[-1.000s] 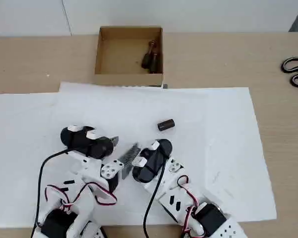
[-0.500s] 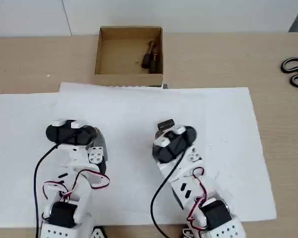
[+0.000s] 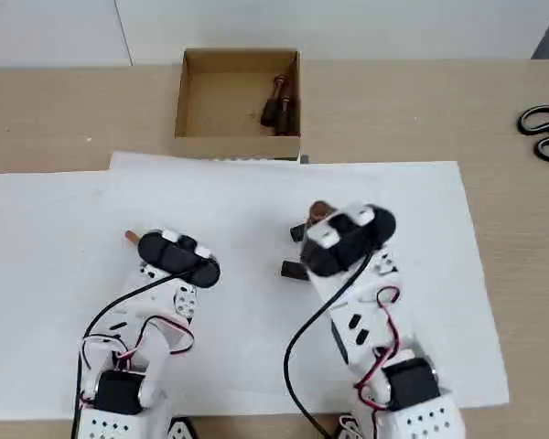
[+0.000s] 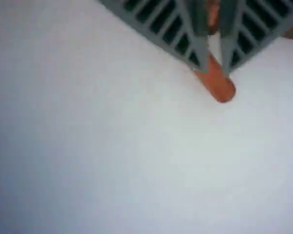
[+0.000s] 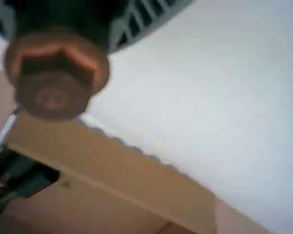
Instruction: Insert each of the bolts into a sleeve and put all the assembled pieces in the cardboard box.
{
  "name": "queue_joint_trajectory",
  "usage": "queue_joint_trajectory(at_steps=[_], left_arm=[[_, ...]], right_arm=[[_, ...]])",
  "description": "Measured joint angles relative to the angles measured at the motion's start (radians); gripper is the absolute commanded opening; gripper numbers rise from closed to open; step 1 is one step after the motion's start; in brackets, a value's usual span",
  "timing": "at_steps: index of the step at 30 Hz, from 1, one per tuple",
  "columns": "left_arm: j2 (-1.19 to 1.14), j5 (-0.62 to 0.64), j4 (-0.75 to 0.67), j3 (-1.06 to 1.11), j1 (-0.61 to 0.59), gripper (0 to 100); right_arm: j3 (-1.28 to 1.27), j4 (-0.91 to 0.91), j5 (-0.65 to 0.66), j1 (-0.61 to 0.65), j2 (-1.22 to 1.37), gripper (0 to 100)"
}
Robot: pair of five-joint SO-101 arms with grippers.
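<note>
Drawn apart since a second ago, the arms are now held separately above the paper sheet (image 3: 421,229). The right pincer (image 3: 317,219) is closed on a bolt (image 5: 56,73) with a copper hex head and dark behind it. Its axis is aimed roughly at the cardboard box (image 3: 238,146), which lies ahead and nearer this arm. The left pincer (image 4: 211,51) is empty above an orange shank (image 4: 217,84).

The right gripper (image 5: 71,12) clamps its grey ribbed fingers (image 5: 136,19) around a dark sleeve (image 5: 44,17); a bolt (image 5: 53,73) sits in the sleeve, its coppery hex head facing the camera. Beneath it lies white paper (image 5: 210,97); the paper's edge meets the cardboard box (image 5: 112,165); dark pieces (image 5: 14,180) lie inside the box.
</note>
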State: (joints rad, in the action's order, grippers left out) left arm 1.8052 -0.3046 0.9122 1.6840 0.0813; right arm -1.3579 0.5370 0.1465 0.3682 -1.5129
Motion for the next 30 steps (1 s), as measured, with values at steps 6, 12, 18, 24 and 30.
queue_joint_trajectory(at_steps=[6, 12, 18, 24, 30], left_arm=[[0.000, 0.106, 0.008, 0.000, 0.000, 1], [0.000, 0.153, 0.008, 0.000, 0.000, 1], [0.000, 0.176, 0.008, 0.000, 0.000, 1], [0.000, 0.176, 0.008, 0.000, 0.000, 1], [0.000, 0.176, 0.008, 0.000, 0.000, 1]], right_arm=[[0.350, -0.114, 0.002, -0.043, 0.488, 0.2], [0.815, -0.147, 0.002, -0.040, 1.030, 0.2], [1.323, -0.147, 0.008, -0.040, 1.537, 0.2], [1.826, -0.147, 0.014, -0.040, 2.008, 0.2], [2.183, -0.147, 0.086, -0.038, 2.366, 0.2]])
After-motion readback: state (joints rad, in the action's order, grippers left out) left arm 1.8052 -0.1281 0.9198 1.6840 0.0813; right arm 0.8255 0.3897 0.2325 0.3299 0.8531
